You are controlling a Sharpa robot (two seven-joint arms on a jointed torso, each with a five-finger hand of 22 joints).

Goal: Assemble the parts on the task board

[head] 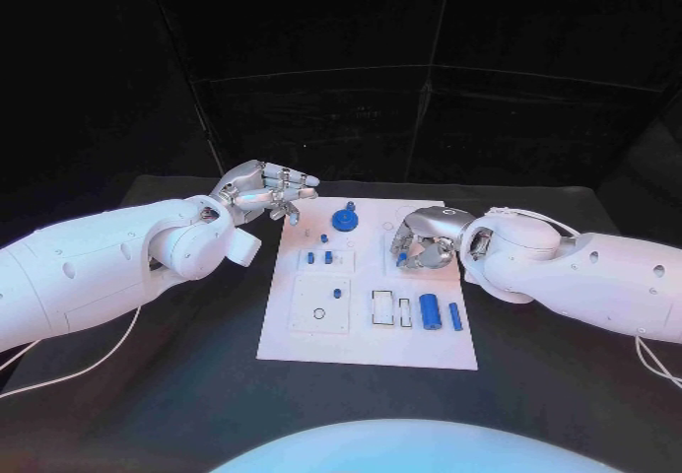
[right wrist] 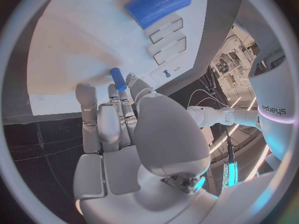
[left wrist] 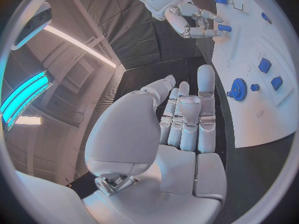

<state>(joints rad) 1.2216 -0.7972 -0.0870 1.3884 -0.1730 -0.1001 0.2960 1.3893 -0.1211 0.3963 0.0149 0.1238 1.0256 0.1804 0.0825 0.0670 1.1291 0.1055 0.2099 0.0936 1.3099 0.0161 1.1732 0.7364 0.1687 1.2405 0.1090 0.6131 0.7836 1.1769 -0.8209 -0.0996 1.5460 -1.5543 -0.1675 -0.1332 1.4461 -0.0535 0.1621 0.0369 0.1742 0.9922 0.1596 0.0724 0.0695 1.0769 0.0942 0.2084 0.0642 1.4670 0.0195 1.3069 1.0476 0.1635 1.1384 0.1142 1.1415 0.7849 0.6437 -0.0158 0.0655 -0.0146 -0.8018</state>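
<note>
Board [head: 367, 340] flat mid-surface, blue parts [head: 430, 311] on it. Right hand [head: 425, 242] curled over board's right edge, pinching small blue peg [right wrist: 117, 78]. Left hand [head: 266, 191] raised by far-left corner, fingers loosely bent, holding nothing.

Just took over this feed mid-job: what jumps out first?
The white task board stands out mid-table against black, dotted with blue parts. The right hand hovers over its right side pinching a small blue peg. The left hand hangs empty off the board's far-left corner, near the blue gear.

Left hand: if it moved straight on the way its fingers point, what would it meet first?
Probably the blue gear on the white board; the left hand seems raised, so depth is uncertain.
</note>
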